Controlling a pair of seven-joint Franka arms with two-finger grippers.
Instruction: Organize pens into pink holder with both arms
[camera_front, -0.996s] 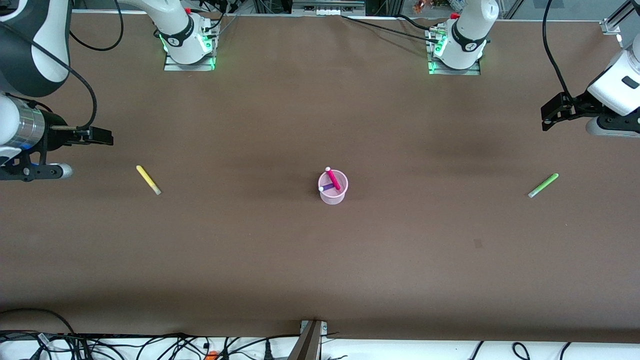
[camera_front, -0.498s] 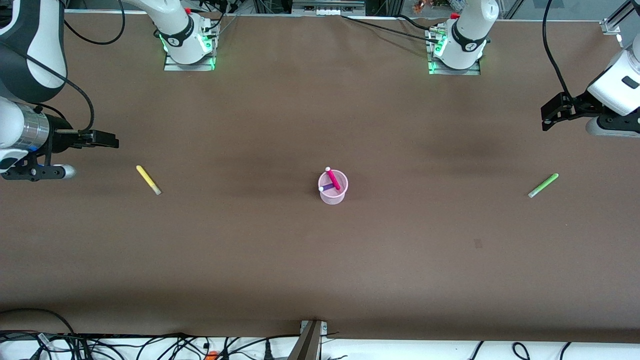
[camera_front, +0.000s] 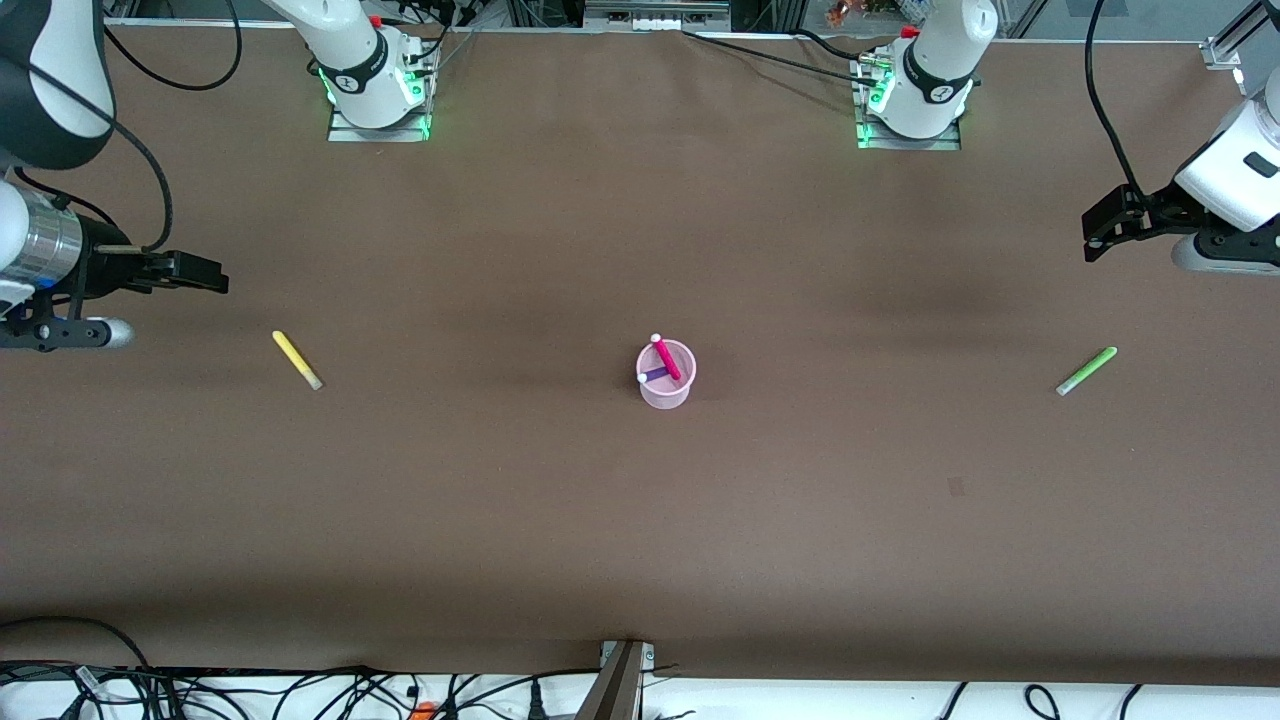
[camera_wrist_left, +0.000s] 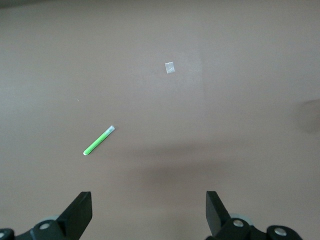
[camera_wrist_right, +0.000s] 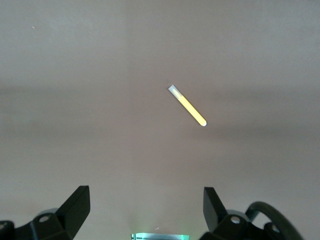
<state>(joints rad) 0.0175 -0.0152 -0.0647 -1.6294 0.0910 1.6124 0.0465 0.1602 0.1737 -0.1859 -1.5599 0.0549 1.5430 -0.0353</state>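
Note:
The pink holder stands at the table's middle with a magenta pen and a dark purple pen leaning inside it. A yellow pen lies flat toward the right arm's end; it shows in the right wrist view as the yellow pen. A light green pen lies flat toward the left arm's end, also seen as the green pen. My right gripper hangs open in the air, short of the yellow pen, nothing between its fingers. My left gripper hangs open above the table near the green pen, empty.
A small pale patch marks the brown table cover. Both arm bases stand along the table's edge farthest from the front camera. Cables and a metal bracket line the edge nearest the camera.
My right gripper has shifted slightly, first down toward the yellow pen's side, then back a little. The left arm and all pens have not moved.

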